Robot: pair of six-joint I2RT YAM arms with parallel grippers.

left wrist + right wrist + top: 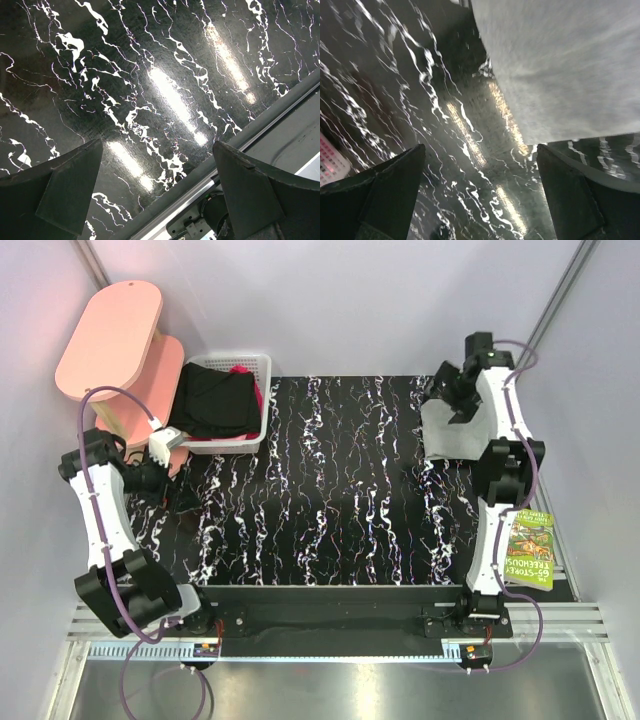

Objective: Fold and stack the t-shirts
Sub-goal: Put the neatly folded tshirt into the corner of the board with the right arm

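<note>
A folded light grey t-shirt lies flat at the back right of the black marbled table. My right gripper hovers over its far edge, open and empty. In the right wrist view the shirt fills the upper right, beyond the fingertips. A black garment with a bit of magenta cloth is piled in the white basket. My left gripper is open and empty at the table's left side, below the basket. Its wrist view shows bare table and the front rail.
A pink stool stands at the back left beside the basket. A green book lies at the right edge by the right arm. The table's front rail shows in the left wrist view, and the basket's corner in the right wrist view.
</note>
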